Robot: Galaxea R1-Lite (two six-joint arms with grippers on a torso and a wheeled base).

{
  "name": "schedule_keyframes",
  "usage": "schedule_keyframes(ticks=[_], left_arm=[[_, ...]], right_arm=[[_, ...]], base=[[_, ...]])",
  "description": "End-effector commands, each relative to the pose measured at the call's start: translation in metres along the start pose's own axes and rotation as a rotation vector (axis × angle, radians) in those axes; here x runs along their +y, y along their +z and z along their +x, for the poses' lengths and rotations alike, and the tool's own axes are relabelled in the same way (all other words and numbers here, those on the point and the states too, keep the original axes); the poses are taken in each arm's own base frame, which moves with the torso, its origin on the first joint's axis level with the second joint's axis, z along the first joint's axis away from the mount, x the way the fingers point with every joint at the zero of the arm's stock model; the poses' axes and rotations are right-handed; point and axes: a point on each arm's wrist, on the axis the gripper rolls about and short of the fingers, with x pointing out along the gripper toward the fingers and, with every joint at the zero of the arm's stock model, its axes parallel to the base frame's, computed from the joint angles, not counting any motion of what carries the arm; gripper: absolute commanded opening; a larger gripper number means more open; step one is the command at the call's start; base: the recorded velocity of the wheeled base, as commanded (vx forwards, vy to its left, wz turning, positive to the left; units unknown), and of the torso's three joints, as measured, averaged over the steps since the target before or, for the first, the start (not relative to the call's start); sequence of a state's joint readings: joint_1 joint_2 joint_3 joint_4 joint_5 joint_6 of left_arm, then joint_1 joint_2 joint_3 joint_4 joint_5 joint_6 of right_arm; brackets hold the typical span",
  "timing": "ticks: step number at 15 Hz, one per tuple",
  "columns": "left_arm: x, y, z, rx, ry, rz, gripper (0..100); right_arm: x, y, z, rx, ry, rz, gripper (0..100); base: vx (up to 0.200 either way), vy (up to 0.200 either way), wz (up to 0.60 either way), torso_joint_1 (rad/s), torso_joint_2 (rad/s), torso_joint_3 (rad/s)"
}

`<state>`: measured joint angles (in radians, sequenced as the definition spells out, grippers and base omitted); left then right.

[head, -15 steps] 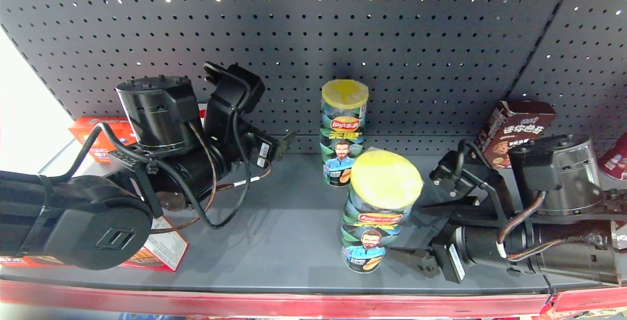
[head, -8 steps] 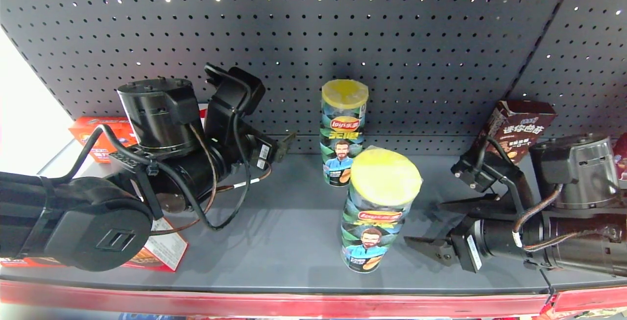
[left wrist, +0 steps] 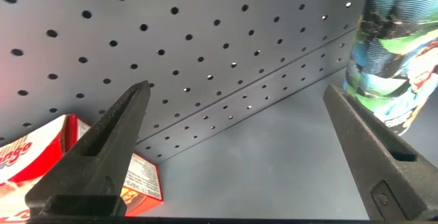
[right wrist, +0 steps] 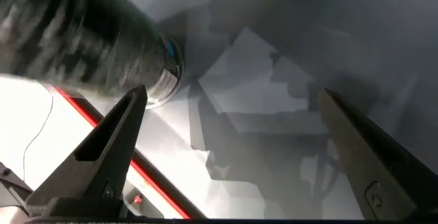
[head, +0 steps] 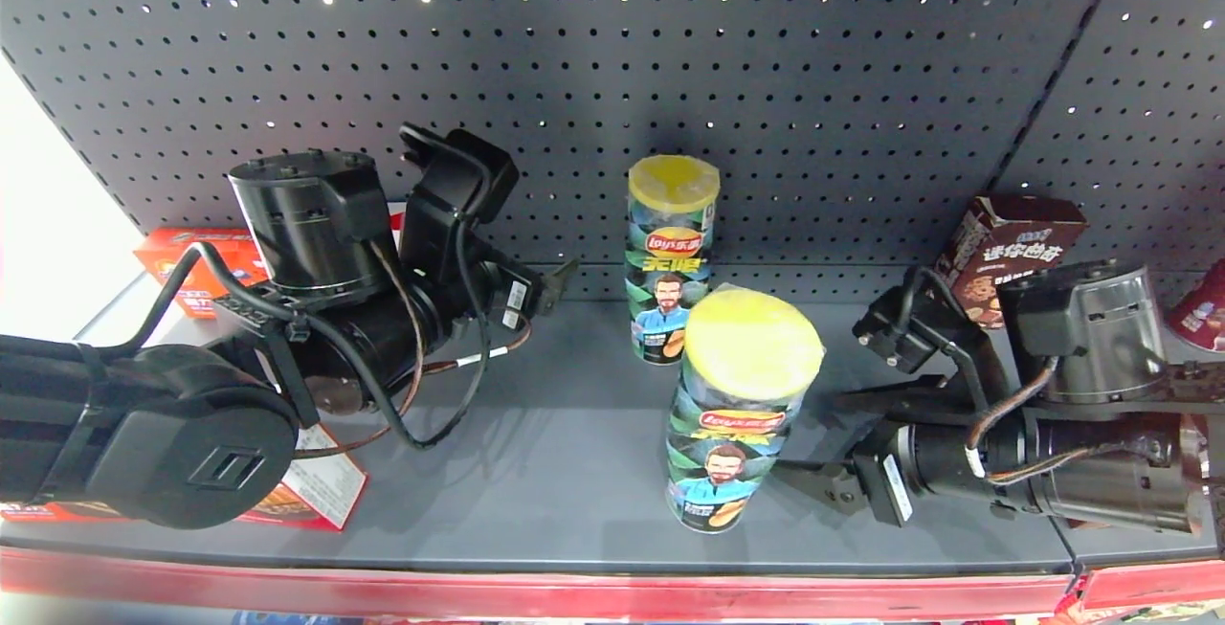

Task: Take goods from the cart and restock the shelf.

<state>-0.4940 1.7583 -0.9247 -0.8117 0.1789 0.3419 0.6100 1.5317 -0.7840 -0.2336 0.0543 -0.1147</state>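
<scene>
Chip can point(head: 742, 410) stood upright at shelf point(head: 536, 462) front, directly before second can point(head: 670, 256); we judged it set there to build row. Right gripper point(head: 818, 438) just beside it, spread wide, empty; left gripper point(left wrist: 236, 90) likewise spread, empty.

Both arms stretched out, the left nearly level, the right slanting downward, both tools spread wide.

The left arm point(head: 144, 414) comes in from the left, its wrist angled inward and toward the back. The left tool point(left wrist: 236, 90) has its two fingers set far apart with nothing between them. The right arm point(head: 1072, 472) lies nearer the front, pointing inward, and the right tool point(head: 813, 438) also has its jaws parted wide, gripping nothing.
</scene>
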Motion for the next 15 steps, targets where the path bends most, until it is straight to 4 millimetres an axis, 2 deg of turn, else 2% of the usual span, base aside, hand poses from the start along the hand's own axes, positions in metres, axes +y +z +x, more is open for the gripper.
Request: schedule_keyframes(ticks=[1,15], left_arm=[[0.000,0.000,0.000,0.000,0.001,0.000,100],[0.001,0.000,0.000,0.000,0.002,0.000,100]], right_arm=[[0.004,0.003,0.007,0.003,0.014,-0.008,100],[0.015,0.012,0.018,-0.009,0.053,-0.031,100]], base=[[0.000,0.000,0.00,0.000,0.00,0.000],[0.000,0.000,0.00,0.000,0.00,0.000]])
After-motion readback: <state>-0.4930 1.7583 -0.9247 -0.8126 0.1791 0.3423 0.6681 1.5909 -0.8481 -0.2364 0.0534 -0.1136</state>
